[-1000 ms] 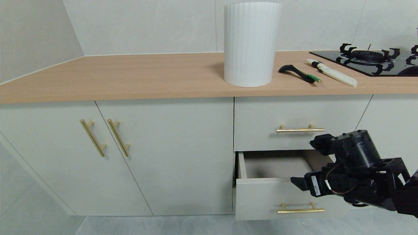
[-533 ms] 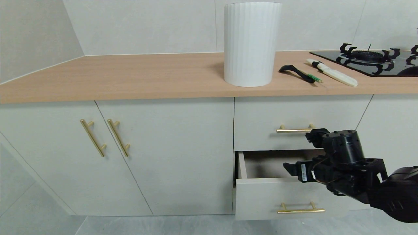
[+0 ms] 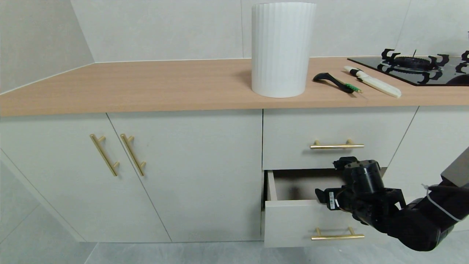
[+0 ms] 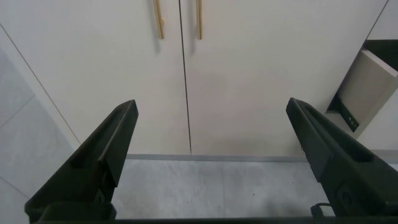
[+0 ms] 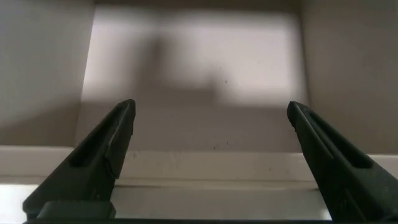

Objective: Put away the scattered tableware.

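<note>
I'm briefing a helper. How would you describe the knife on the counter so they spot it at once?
On the wooden countertop, look right of the tall white ribbed bin, toward the black hob. The knife lies nearest the hob, long and cream-white, unlike the shorter black tool beside it.

Black right arm (image 3: 414,223), cylindrical wrist (image 3: 362,176), white label (image 3: 332,200)
</note>
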Controlling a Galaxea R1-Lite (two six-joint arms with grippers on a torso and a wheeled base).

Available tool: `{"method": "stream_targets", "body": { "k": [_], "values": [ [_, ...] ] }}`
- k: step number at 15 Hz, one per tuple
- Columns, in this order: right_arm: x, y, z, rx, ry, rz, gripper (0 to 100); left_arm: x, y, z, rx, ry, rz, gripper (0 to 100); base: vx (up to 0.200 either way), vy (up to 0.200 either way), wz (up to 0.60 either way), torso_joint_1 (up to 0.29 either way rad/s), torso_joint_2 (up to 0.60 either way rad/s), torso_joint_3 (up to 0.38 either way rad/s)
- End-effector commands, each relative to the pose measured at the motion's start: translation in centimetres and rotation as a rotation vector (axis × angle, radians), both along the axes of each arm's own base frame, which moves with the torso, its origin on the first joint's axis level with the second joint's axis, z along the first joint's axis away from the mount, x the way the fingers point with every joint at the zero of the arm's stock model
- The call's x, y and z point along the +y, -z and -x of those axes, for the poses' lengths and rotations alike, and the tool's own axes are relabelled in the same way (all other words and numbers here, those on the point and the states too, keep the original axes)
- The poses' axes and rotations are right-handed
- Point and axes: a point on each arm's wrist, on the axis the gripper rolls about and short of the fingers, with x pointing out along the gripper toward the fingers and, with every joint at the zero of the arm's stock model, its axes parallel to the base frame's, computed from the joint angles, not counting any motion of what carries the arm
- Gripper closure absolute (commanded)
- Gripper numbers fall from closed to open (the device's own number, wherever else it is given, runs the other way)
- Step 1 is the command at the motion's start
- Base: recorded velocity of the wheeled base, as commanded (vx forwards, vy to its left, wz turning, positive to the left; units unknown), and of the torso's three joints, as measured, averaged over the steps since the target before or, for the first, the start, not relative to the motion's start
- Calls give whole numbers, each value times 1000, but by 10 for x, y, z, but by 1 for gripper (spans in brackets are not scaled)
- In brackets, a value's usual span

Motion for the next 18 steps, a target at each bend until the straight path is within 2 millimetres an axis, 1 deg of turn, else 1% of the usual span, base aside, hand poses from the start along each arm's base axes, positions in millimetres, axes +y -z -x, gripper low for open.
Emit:
{"method": "stream_targets", "body": {
  "k": [1, 2, 6, 8, 10, 11, 14, 18],
  "values": [
    [-1, 2, 2, 13, -3, 7, 0, 0, 0, 0, 1, -1, 0, 0, 0, 0, 0, 0, 0, 0],
    [-1, 2, 2, 17, -5, 7, 0, 0, 0, 0, 1, -1, 0, 0, 0, 0, 0, 0, 0, 0],
    [-4, -11, 10, 35, -28, -2, 0, 0, 0, 0, 1, -1, 0, 0, 0, 0, 0, 0, 0, 0],
    [-6, -22, 17, 63, -44, -1, 0, 0, 0, 0, 1, -1, 0, 0, 0, 0, 0, 0, 0, 0],
    [-7, -28, 24, 92, -69, -5, 0, 0, 0, 0, 1, -1, 0, 0, 0, 0, 0, 0, 0, 0],
    [-7, -33, 32, 131, -100, -3, 0, 0, 0, 0, 1, -1, 0, 0, 0, 0, 0, 0, 0, 0],
    [-7, -36, 41, 191, -136, 30, 0, 0, 0, 0, 1, -1, 0, 0, 0, 0, 0, 0, 0, 0],
    [-8, -35, 49, 255, -165, 71, 0, 0, 0, 0, 1, -1, 0, 0, 0, 0, 0, 0, 0, 0]
  ]
}}
